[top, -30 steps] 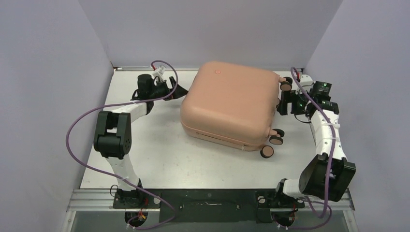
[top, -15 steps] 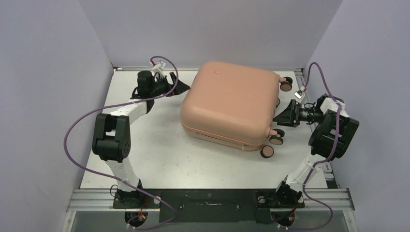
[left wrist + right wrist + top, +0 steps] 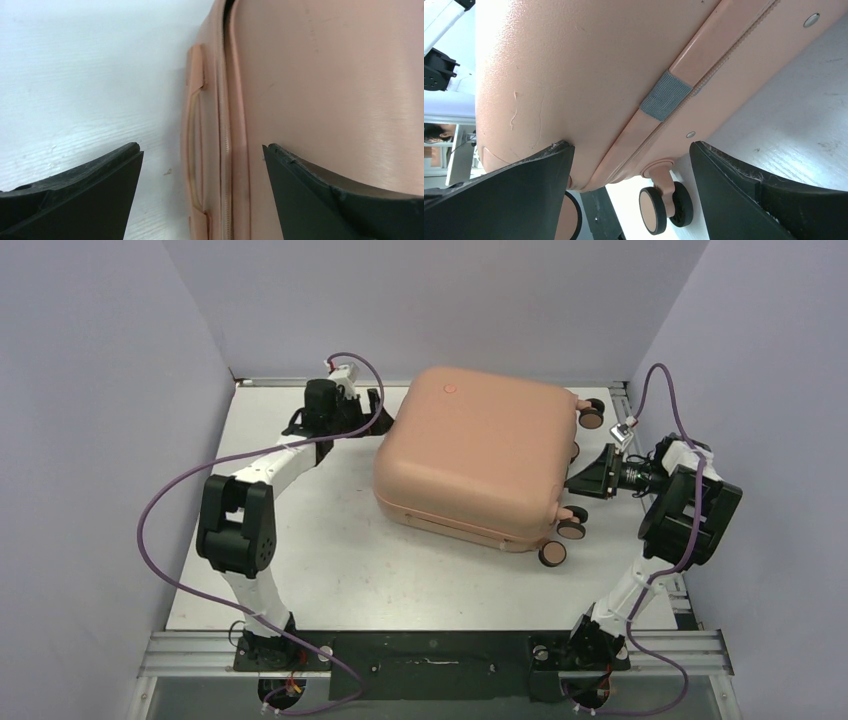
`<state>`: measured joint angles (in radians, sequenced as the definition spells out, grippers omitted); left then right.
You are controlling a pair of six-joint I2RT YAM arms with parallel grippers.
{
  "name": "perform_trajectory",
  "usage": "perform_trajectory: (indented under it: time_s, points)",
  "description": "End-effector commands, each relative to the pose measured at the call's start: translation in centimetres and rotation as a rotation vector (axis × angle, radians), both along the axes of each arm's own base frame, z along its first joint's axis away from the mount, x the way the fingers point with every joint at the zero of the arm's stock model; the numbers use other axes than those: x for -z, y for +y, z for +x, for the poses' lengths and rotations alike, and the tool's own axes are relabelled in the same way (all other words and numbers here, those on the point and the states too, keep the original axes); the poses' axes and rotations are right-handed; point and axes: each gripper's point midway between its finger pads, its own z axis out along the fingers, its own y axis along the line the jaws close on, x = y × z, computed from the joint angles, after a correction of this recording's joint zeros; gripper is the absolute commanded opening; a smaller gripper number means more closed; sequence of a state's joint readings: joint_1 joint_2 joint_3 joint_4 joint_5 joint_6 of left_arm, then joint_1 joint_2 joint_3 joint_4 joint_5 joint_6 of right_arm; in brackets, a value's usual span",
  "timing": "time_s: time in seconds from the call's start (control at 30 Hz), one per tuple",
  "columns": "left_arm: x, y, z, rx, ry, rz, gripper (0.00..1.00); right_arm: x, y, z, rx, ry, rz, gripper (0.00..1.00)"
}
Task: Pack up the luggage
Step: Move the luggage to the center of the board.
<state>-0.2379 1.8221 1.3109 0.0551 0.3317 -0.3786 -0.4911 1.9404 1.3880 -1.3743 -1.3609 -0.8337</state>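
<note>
Because the salmon-pink hard-shell suitcase [image 3: 470,455] lies shut and flat at the far centre of the white surface [image 3: 330,570], with the left end effector [image 3: 200,150] spread astride one edge and the right end effector [image 3: 631,145] spread at the wheeled end, an uneven push could skid or pivot it. The interior, the contents and any finger contact with the shell are hidden.

Bright, even light; soft shadows; mild glare and blur in wrist close-ups.

Overhead, plus wrist close-ups on luggage [image 3: 470,460]
</note>
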Motion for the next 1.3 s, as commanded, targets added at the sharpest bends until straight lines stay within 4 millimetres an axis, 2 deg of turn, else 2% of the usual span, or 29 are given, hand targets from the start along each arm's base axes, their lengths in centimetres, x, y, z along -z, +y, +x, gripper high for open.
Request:
perform_trajectory:
  time_s: [0.0,0.1,0.17,0.27,0.37,0.5,0.67,0.77,0.9,1.1,1.2,1.27]
  points:
    - [1.8,0.3,-0.5,-0.054,0.054,0.138,0.96,-1.6,2.0,1.1,-0.032,-0.077,0.074,0.90]
    - [2.1,0.4,-0.4,-0.058,0.063,0.172,0.96,-1.4,2.0,1.2,-0.037,-0.080,0.065,0.90]
    - [2.7,-0.9,-0.8,-0.003,0.094,0.161,0.96,-1.3,1.9,1.3,-0.040,-0.081,0.058,0.90]
    - [2.3,-4.4,-2.3,0.132,0.097,0.104,0.96,-1.2,1.8,1.6,-0.044,-0.075,0.058,0.90]
    - [0.7,-7.1,-3.7,0.232,0.072,0.040,0.96,-1.3,2.2,1.9,-0.066,-0.080,0.041,0.90]
    - [-3.1,-8.8,-4.4,0.297,0.012,-0.075,0.96,-2.5,3.3,2.3,-0.109,-0.109,0.012,0.90]
    - [-7.5,-10.1,-5.4,0.361,-0.041,-0.194,0.96,-4.9,4.1,3.8,-0.130,-0.160,0.002,0.90]
    - [-9.2,-10.5,-6.1,0.382,-0.046,-0.244,0.96,-5.7,4.7,4.3,-0.148,-0.176,-0.001,0.90]
    - [-10.2,-10.8,-6.8,0.408,-0.048,-0.280,0.96,-6.4,5.9,4.3,-0.174,-0.193,0.010,0.90]
    - [-11.5,-11.7,-8.2,0.463,-0.041,-0.343,0.96,-8.7,7.6,4.0,-0.208,-0.258,0.031,0.90]
    - [-12.2,-11.7,-8.6,0.473,-0.042,-0.363,0.96,-9.7,7.6,4.0,-0.210,-0.297,0.020,0.90]
    - [-12.5,-11.2,-8.3,0.464,-0.044,-0.371,0.96,-9.5,7.2,4.1,-0.203,-0.292,0.006,0.90]
